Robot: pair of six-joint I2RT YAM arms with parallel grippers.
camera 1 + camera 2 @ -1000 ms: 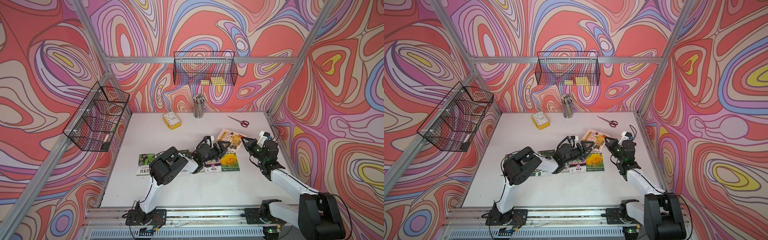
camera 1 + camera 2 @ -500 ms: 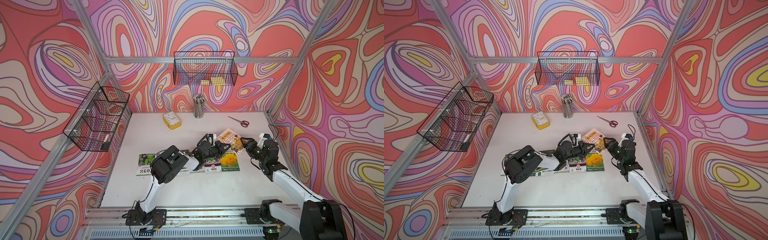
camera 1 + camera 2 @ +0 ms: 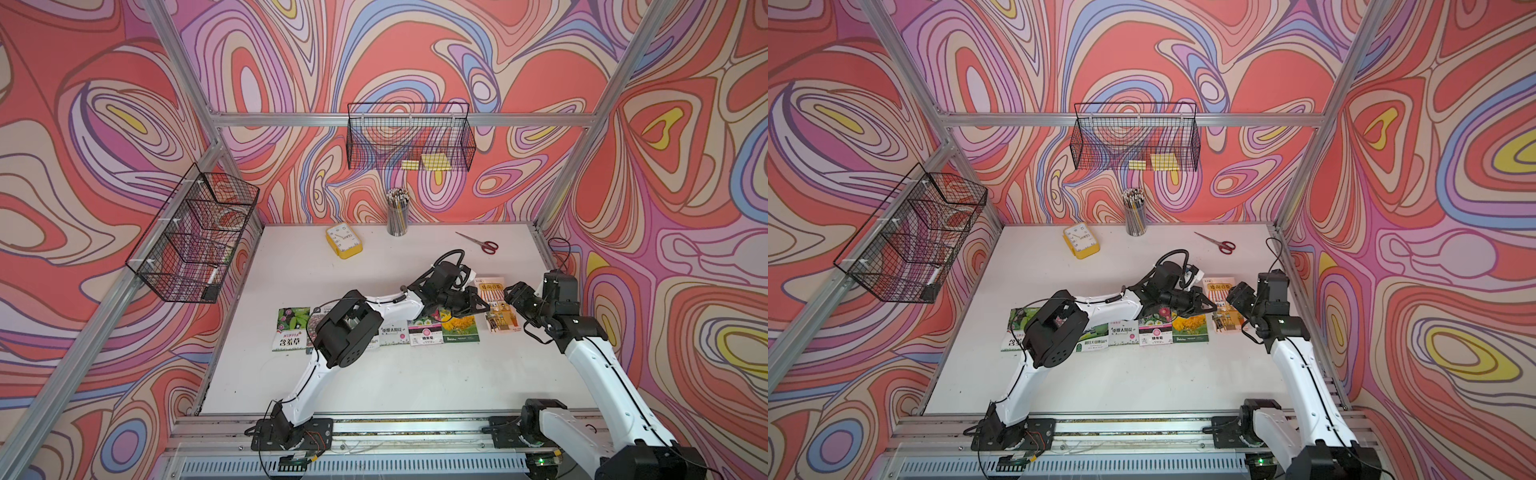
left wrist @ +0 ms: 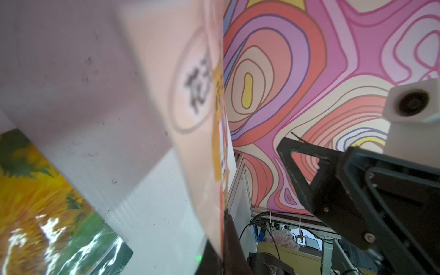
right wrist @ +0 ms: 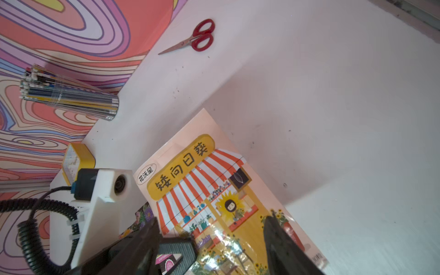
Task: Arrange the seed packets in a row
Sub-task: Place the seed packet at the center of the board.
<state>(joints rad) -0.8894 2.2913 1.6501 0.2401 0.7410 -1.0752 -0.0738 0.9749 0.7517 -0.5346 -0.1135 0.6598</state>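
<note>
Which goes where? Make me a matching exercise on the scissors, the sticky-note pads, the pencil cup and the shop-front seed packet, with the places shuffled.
1 scissors
2 sticky-note pads
3 pencil cup
4 shop-front packet

A in the wire basket on the back wall
B pinched in the left gripper's jaws
C standing at the table's back edge
D lying flat at the table's back right

Pairs: 1-D, 2-A, 3-C, 4-B.
</note>
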